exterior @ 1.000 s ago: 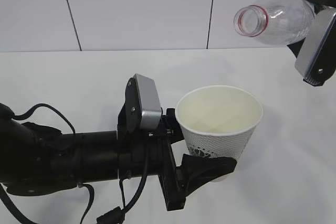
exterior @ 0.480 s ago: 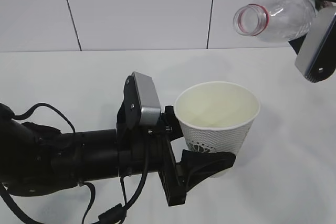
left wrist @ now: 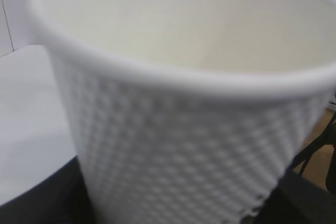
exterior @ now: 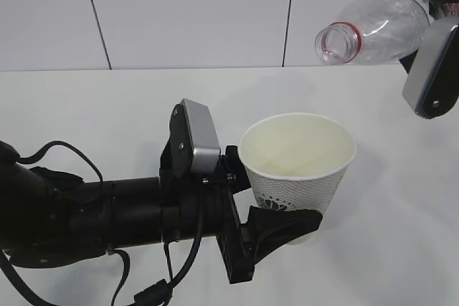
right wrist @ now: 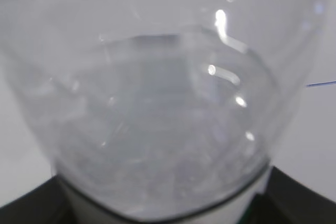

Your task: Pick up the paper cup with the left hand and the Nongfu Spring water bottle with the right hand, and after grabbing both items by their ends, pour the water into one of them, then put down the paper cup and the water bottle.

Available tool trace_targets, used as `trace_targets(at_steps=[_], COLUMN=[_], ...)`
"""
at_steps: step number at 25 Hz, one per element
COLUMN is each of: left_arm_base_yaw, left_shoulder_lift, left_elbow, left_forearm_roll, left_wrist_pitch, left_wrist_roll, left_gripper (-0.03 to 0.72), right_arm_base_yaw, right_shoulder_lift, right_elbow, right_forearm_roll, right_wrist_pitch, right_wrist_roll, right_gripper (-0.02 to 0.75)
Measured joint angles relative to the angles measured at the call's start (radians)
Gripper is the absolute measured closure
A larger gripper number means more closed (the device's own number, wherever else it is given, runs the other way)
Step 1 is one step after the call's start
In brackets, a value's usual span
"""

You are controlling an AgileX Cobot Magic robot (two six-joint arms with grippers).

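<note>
The white paper cup [exterior: 297,159] stands upright above the table, its dimpled wall filling the left wrist view [left wrist: 184,145]. My left gripper [exterior: 276,209] is shut on the cup's lower part, a black finger [exterior: 283,226] wrapped under its side. The clear Nongfu Spring water bottle [exterior: 373,28] hangs at upper right, lying almost flat with its open red-ringed mouth [exterior: 336,41] pointing left and slightly down, above and right of the cup's rim. My right gripper [exterior: 423,5] is shut on the bottle's rear end. The bottle's curved body [right wrist: 163,119] fills the right wrist view. No water shows.
A white table [exterior: 107,105] spreads under both arms, with a white panelled wall [exterior: 186,12] behind it. The black left arm [exterior: 86,213] with its cables lies across the lower left.
The bottle has tipped further, its mouth dropping slightly and pointing more downward to the left. The cup and left arm have shifted a little up and left.
</note>
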Motion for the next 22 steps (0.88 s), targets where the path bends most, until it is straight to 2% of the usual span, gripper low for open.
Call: trace_targets(at_steps=[22], left_arm_base_yaw=[0.000], left_shoulder_lift=[0.000], left_elbow=[0.000], left_forearm_roll=[-0.005], left_wrist_pitch=[0.008], left_wrist_roll=[0.000], left_gripper=[0.151], right_arm_base_yaw=[0.000], right_shoulder_lift=[0.000], right_elbow=[0.000], right_forearm_roll=[0.000], right_wrist_pitch=[-0.002], right_wrist_roll=[-0.020], right_gripper=[0.281])
